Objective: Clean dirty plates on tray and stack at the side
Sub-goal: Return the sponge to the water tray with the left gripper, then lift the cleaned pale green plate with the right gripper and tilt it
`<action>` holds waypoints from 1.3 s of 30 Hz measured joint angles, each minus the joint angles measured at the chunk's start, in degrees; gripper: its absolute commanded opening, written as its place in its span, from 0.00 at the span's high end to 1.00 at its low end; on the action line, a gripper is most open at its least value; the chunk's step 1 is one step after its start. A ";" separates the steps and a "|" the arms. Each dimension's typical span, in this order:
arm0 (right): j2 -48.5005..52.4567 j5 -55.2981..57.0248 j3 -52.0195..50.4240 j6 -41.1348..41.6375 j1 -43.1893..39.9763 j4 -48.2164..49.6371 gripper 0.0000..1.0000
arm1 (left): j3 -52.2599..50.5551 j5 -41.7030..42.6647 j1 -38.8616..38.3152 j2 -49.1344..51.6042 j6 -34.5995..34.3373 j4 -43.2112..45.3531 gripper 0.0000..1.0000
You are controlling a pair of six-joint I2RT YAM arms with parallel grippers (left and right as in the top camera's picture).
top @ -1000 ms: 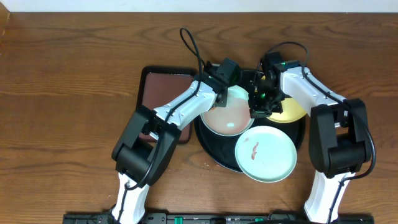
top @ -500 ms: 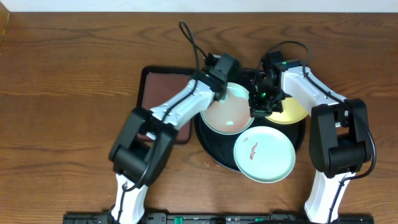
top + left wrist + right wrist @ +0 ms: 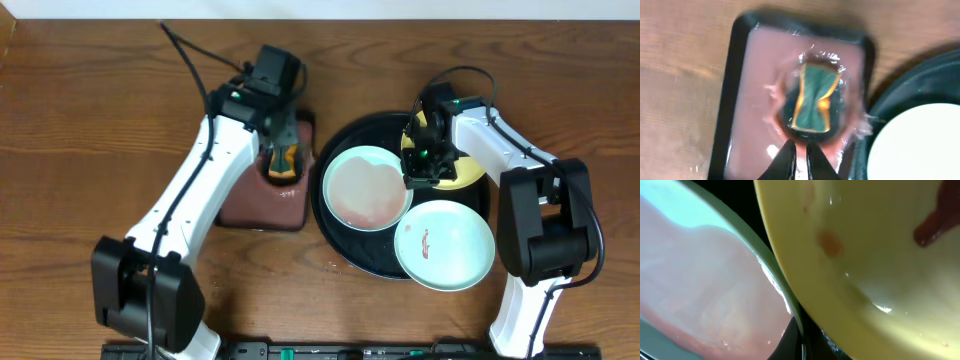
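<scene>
The black tray (image 3: 341,243) holds three plates. A mint-blue plate (image 3: 366,188) with a pink wet film lies at its left. My right gripper (image 3: 421,172) is shut on that plate's right rim; the rim (image 3: 775,275) runs between the fingers. The pale yellow plate (image 3: 466,178), smeared red (image 3: 932,227), lies behind my right gripper. A second mint-blue plate (image 3: 445,246) with a red smear overhangs the tray's front right. My left gripper (image 3: 283,150) hangs over the maroon tray (image 3: 250,205), its fingers (image 3: 790,159) nearly together and empty, just short of a green-and-yellow sponge (image 3: 814,97).
The sponge (image 3: 283,162) lies in liquid on the maroon tray (image 3: 755,100), which stands just left of the black tray (image 3: 897,82). Brown wood-grain tabletop (image 3: 110,130) surrounds both trays. A small crumb (image 3: 334,266) lies in front of the black tray.
My left arm has swung from the left mint-blue plate over to the maroon tray, where the sponge now lies. The front mint-blue plate has shifted slightly right. My right gripper has stayed put.
</scene>
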 measured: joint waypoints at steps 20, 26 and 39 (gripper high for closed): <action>0.02 -1.99 0.02 1.55 0.00 3.50 0.99 | -5.73 11.10 8.87 -6.71 -1.64 -6.45 0.27; -2.62 -3.26 2.14 1.62 0.07 2.62 0.99 | -5.03 11.58 12.13 -17.57 -1.70 -8.76 0.17; -13.60 0.61 10.10 1.75 10.38 14.43 0.99 | -5.01 11.72 12.26 -19.69 -1.81 -8.90 0.16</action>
